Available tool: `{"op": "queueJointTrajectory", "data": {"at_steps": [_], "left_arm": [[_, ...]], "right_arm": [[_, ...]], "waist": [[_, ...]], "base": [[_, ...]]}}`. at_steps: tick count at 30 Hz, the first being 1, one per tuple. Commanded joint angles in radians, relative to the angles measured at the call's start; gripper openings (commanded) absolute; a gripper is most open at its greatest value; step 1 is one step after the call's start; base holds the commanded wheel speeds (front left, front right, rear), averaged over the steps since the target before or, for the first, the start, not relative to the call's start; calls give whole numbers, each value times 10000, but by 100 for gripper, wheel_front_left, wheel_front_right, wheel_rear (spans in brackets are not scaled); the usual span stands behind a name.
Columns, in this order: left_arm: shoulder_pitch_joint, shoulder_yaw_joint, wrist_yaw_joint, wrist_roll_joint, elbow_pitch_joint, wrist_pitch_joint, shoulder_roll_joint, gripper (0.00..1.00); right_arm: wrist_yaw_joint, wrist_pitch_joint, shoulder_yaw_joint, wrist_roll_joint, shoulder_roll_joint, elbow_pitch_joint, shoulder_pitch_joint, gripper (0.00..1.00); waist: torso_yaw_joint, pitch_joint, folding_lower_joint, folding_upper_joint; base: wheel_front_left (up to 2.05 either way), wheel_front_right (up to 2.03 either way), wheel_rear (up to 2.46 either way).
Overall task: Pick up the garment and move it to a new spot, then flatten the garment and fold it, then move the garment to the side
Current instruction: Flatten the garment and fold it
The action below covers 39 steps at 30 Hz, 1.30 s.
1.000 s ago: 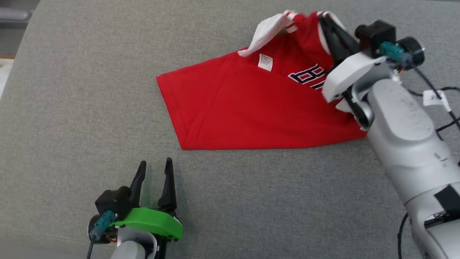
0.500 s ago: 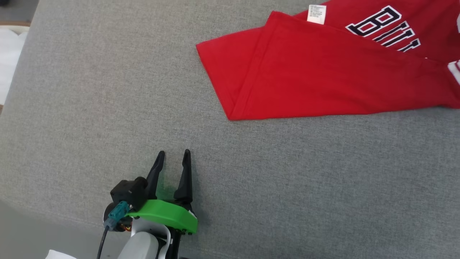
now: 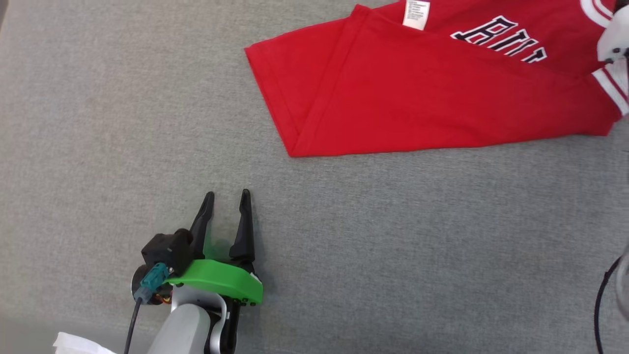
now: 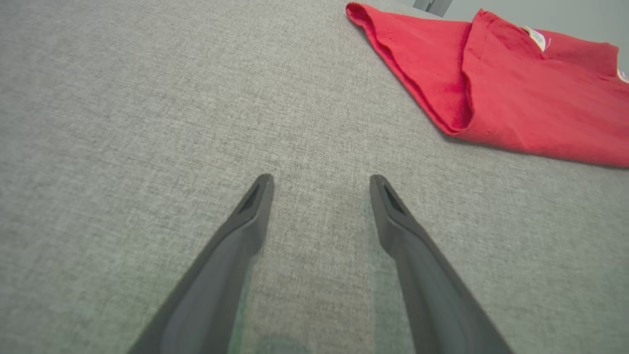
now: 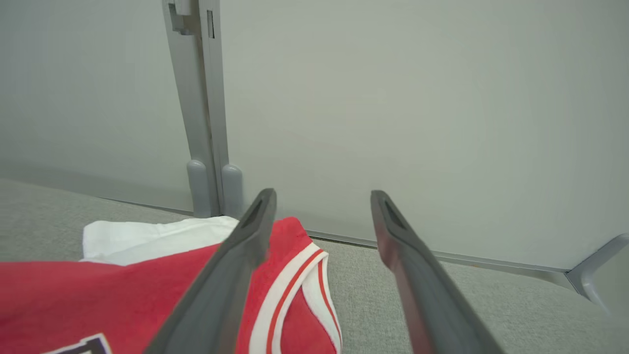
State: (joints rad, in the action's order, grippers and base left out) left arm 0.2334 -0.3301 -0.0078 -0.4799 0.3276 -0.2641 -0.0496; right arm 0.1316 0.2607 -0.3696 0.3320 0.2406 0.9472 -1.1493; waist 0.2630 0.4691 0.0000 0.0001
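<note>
head view: left tool [image 3: 227,193] wide and empty over the grey tabletop [image 3: 98,98], red garment [image 3: 417,98] lying folded at upper right, right tool's fingers out of frame but wide and empty over its trimmed edge in the wrist view, so probably only the sideways move remains.

Garment [image 3: 417,98] ran off the head view at 1 o'clock, lettering [image 3: 496,39] half-covered by a fold; white scrap [image 3: 73,345] at 7 o'clock cropped, unidentified.

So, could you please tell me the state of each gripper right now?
Left gripper: open, holding nothing.
Right gripper: open, holding nothing.
</note>
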Motion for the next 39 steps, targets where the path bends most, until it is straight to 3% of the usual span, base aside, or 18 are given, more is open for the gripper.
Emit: {"op": "queueJointTrajectory", "data": {"at_steps": [1, 6, 14, 23, 29, 30, 32, 35, 39], "left_arm": [[61, 45, -26, 133, 45, 3, -26, 100], [-5, 220, -82, 237, 108, 1, -28, 100], [2, 318, -146, 354, 194, 1, -28, 100], [18, 398, -182, 377, 288, 1, -28, 100], [-19, 318, -180, 332, 309, 1, -28, 100], [-17, 306, -180, 313, 311, 1, -28, 100], [-14, 284, -179, 295, 326, 0, -28, 100], [-47, 288, -180, 267, 337, 1, -28, 100], [-135, 361, -184, 313, 359, 1, -28, 100]], "right_arm": [[-18, 46, 85, -281, -107, -274, 350, 100], [-18, 51, 863, -1467, -560, -1226, 1523, 100], [-18, 52, 1382, -2858, -524, -1906, 3475, 100], [-19, 53, 1750, -3125, -494, -1719, 3659, 100], [-19, 54, 1905, -2811, -468, -973, 3279, 100], [-19, 54, 1875, -2742, -459, -842, 3227, 85], [-18, 52, 1790, -2586, -466, -472, 3153, 0], [-19, 54, 1575, -2501, -487, -198, 2990, 0], [-18, 54, 1409, -2552, -620, -704, 3111, 0]], "waist": [[-332, -181, 0, -1], [-661, -427, 0, -1], [-907, -600, 0, -1], [-903, -644, 0, -1], [-796, -674, 0, -1], [-777, -683, 0, -1], [-738, -725, 0, -1], [-708, -790, 0, -1], [-772, -948, 0, -1]], "base": [[0, 0, 0], [0, 0, 0], [0, 0, 0], [0, 0, 0], [0, 0, 0], [0, 0, 0], [0, 0, 0], [0, 0, 0], [0, 0, 0]]}}
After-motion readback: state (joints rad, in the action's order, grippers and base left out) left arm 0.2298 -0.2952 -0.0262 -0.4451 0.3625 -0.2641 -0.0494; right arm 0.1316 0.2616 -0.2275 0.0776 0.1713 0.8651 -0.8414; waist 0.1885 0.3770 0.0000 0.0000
